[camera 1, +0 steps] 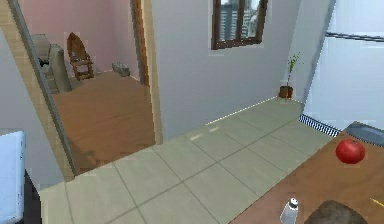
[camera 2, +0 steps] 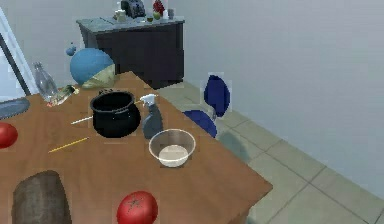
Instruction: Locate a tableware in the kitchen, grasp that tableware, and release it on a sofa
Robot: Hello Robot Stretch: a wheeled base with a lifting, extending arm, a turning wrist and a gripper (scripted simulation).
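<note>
Nearest in the arm side view, a red round fruit (camera 2: pixel 137 208) and a dark brown loaf-shaped lump (camera 2: pixel 45 198) lie on the wooden desk (camera 2: pixel 100 175). Past them stands the tableware, a pale bowl (camera 2: pixel 172 148), upright near the desk's right edge. Just beyond it we see a small grey bottle-like thing (camera 2: pixel 152 120) and, beside that, a black pot (camera 2: pixel 114 112). A yellow pencil (camera 2: pixel 68 146) lies left of the pot. Farther back on the desk stand a clear bottle (camera 2: pixel 43 82) and a blue globe (camera 2: pixel 92 67). A blue chair (camera 2: pixel 212 105) stands off the desk's right side, and a dark cabinet (camera 2: pixel 140 50) stands by the far wall.

In the forward view, a small shaker (camera 1: pixel 289 210) and a red fruit (camera 1: pixel 350 151) sit on the desk's corner. Beyond lie pale floor tiles (camera 1: pixel 190 165), then a potted plant (camera 1: pixel 288 80), a window (camera 1: pixel 238 22) and a doorway (camera 1: pixel 95 70) onto a wooden floor.

We cannot tell the end effector's state.
</note>
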